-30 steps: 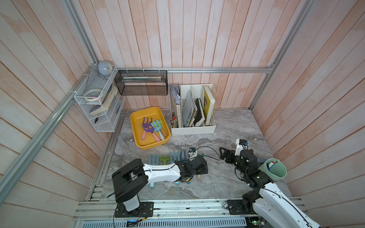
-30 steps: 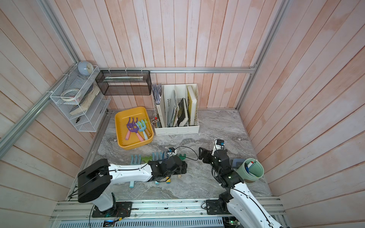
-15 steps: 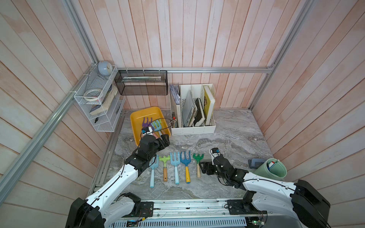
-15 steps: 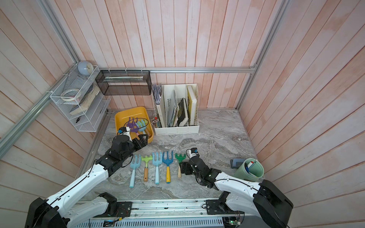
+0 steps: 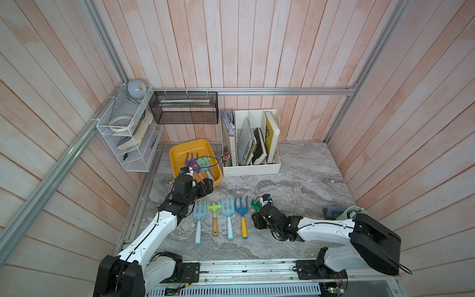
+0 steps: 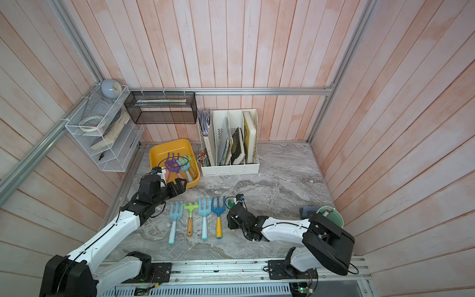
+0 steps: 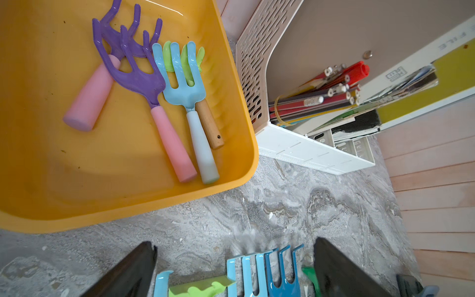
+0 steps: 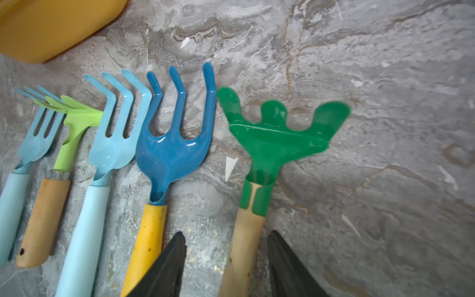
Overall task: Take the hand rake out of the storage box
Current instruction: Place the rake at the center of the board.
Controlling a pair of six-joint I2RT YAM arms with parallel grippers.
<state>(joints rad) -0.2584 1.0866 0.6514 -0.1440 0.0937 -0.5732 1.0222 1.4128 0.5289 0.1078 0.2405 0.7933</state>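
The yellow storage box (image 5: 180,156) (image 6: 159,154) (image 7: 38,167) sits at the back left. In it lie several hand rakes: two purple ones with pink handles (image 7: 133,74), a light blue one (image 7: 183,84) and a light green one with a wooden handle (image 7: 209,123). My left gripper (image 5: 208,186) (image 6: 180,186) (image 7: 235,244) hovers open and empty just in front of the box's near edge. My right gripper (image 5: 257,221) (image 8: 227,232) is low on the table. Its jaws straddle the wooden handle of a green rake (image 8: 277,133) (image 5: 255,205), with gaps on both sides.
Left of the green rake, several rakes lie in a row on the marble table: light blue (image 5: 199,213), light green (image 5: 214,208), light blue (image 5: 228,210), dark blue (image 5: 242,210). A white file organizer (image 5: 252,167) stands right of the box. A green cup (image 5: 357,213) sits at the right.
The left arm has swung from low over the table's front up to the box's near edge. The right arm has come in from the right to the green rake. Its jaws have narrowed.
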